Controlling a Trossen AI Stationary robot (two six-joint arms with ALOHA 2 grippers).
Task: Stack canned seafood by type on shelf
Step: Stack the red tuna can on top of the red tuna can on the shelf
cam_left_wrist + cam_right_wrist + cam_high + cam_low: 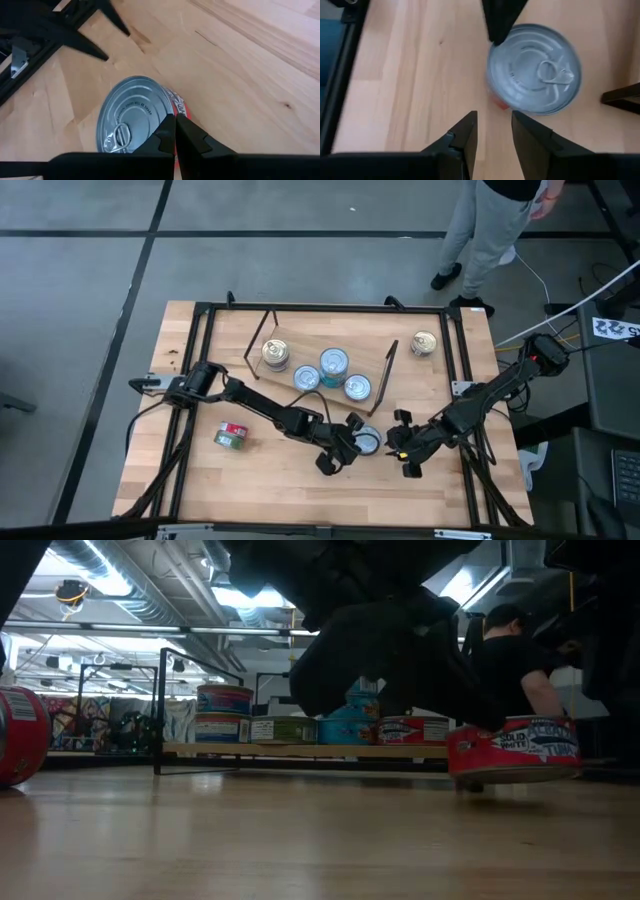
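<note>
Six cans point(333, 363) on shelf point(300, 352).

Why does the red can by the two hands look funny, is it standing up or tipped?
Tipped a bit: the red can sits slanted, one edge off the tabletop.

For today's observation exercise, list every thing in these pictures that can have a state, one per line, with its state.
Left tool: shut, tips against the silver-lidded tin's rim.
Right tool: part open, empty, just short of that tin.
Silver-lidded tin: tilted, lid sealed, red label.
Shelf: standing, six tins on it.
Gold-lidded tin: upright on the tabletop, off the shelf.
Red-green tin: lying on its side.
</note>
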